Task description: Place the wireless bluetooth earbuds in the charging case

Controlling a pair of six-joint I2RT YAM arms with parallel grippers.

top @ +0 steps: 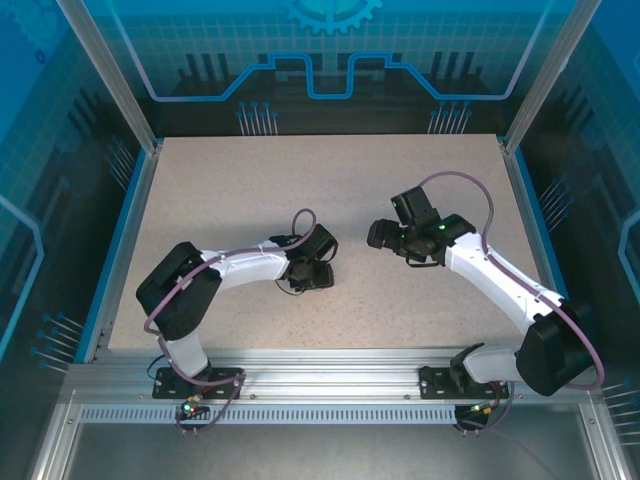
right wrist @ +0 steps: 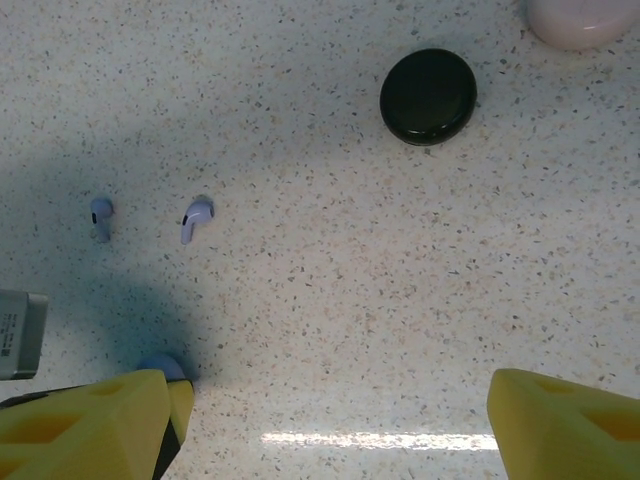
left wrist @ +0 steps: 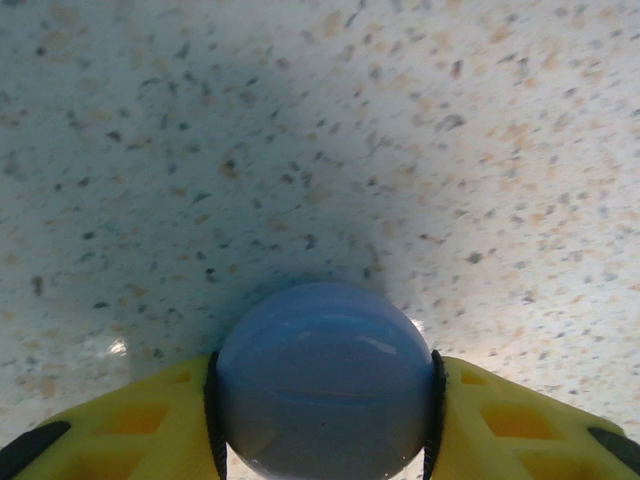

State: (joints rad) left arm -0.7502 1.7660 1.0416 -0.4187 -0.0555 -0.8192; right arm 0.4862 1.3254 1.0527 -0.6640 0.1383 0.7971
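Observation:
My left gripper (left wrist: 323, 405) is shut on a round lilac-blue charging case (left wrist: 322, 385), its yellow fingers (left wrist: 130, 425) pressing both sides just above the speckled table. From above, this gripper (top: 308, 274) sits mid-table, with my right gripper (top: 380, 236) close by on its right. My right gripper (right wrist: 330, 430) hangs open over bare table with nothing between its fingers. Two lilac earbuds (right wrist: 100, 216) (right wrist: 196, 220) lie loose on the table ahead and to its left. A sliver of the lilac case (right wrist: 160, 366) shows at that view's lower left.
A shut black round case (right wrist: 428, 96) lies ahead of the right gripper, and a pale pink case (right wrist: 578, 20) sits at the top right edge. The table (top: 330, 180) has raised blue rails on its left and right sides.

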